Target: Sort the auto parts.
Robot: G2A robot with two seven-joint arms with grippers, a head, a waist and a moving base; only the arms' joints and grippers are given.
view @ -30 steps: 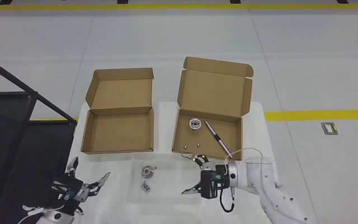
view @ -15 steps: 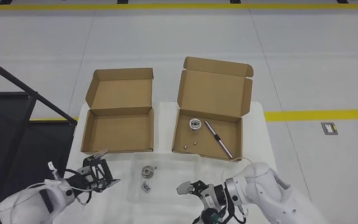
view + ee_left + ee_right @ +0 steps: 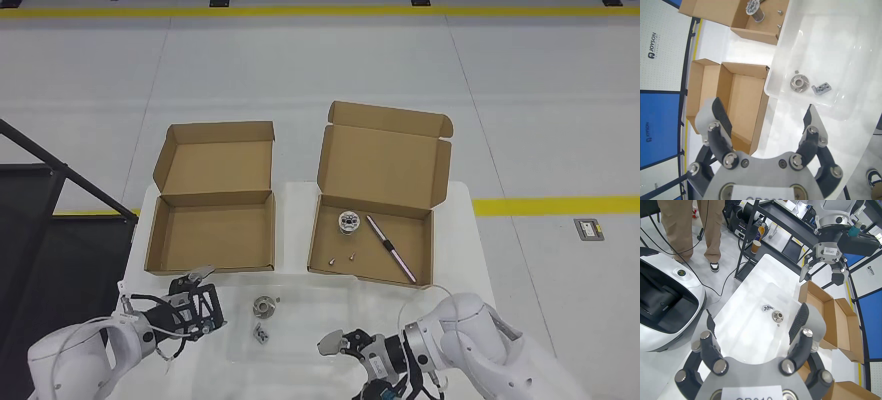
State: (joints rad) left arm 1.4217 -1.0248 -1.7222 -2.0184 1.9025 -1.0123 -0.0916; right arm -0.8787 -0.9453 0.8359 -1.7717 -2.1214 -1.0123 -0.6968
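In the last second the right end effector point(image 3: 345, 345) has pulled back from the right carton's lip to the clear tray's point(image 3: 300, 320) near edge, and the left end effector point(image 3: 200, 298) has swung in to 9 o'clock of the round flange point(image 3: 264, 305). Both gape wide and hold nothing, so the next part is not picked yet. Flange and bracket point(image 3: 260, 333) lie uncovered in the tray; beyond at 12 o'clock the left carton point(image 3: 210, 240) is bare, and the right carton point(image 3: 375, 265) holds a toothed hub point(image 3: 347, 221), a rod point(image 3: 390, 250) and two screws point(image 3: 341, 258).

White arms point(image 3: 478, 335) with black cables point(image 3: 158, 336) end in the left claw point(image 3: 765, 111) and right claw point(image 3: 756, 321), each grey-plated with black ribbed fingers point(image 3: 721, 114) and silver screws point(image 3: 728, 160).
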